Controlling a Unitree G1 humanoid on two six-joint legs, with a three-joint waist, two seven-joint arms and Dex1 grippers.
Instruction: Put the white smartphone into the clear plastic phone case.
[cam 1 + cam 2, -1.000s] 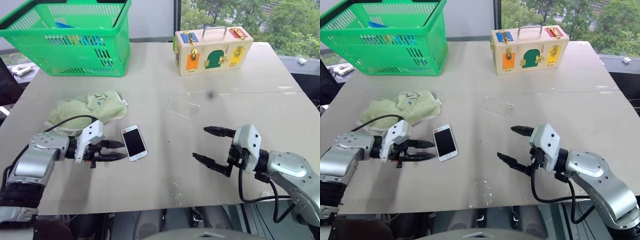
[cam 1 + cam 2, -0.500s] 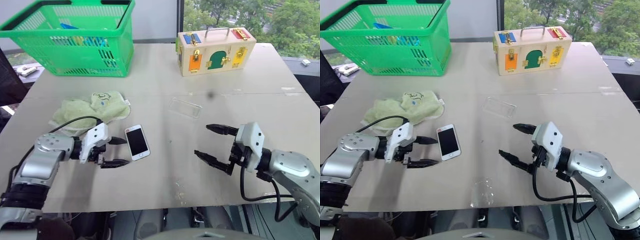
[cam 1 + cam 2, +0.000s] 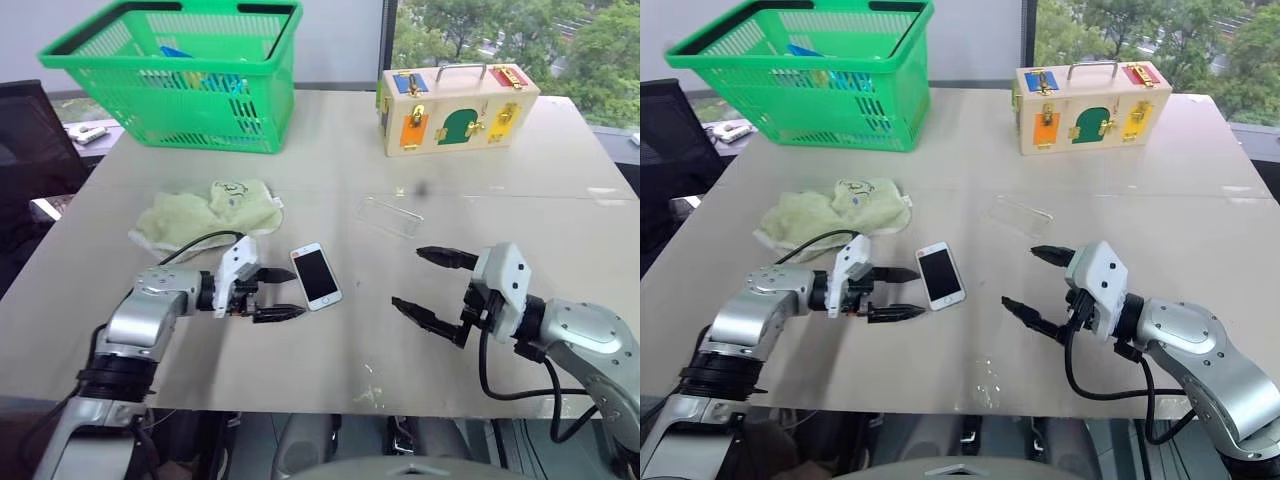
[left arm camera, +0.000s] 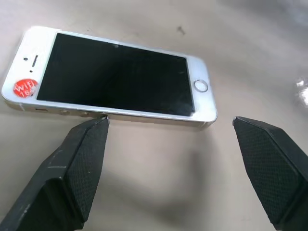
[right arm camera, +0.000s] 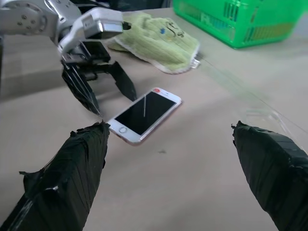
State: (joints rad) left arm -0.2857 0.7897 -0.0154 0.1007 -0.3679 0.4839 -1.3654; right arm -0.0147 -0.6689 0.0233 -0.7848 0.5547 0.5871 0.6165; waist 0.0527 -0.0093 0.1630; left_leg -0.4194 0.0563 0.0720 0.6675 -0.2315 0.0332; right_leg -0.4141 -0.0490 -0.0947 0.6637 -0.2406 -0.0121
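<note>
clear plastic phone case point(image 3: 388, 216) barely visible beyond white smartphone point(image 3: 316, 276).

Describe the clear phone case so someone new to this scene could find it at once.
Start at the wooden latch box at the table's far edge. Nearer the robot lies the clear plastic phone case, flat on bare tabletop, apart from the white smartphone. Only its glossy, rounded outline shows; the table shows through it.

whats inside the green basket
Through the mesh wall of the green basket a blue item shows near the back, with some light blue beside it. What these are, and what lies on the basket's floor, the mesh hides.
</note>
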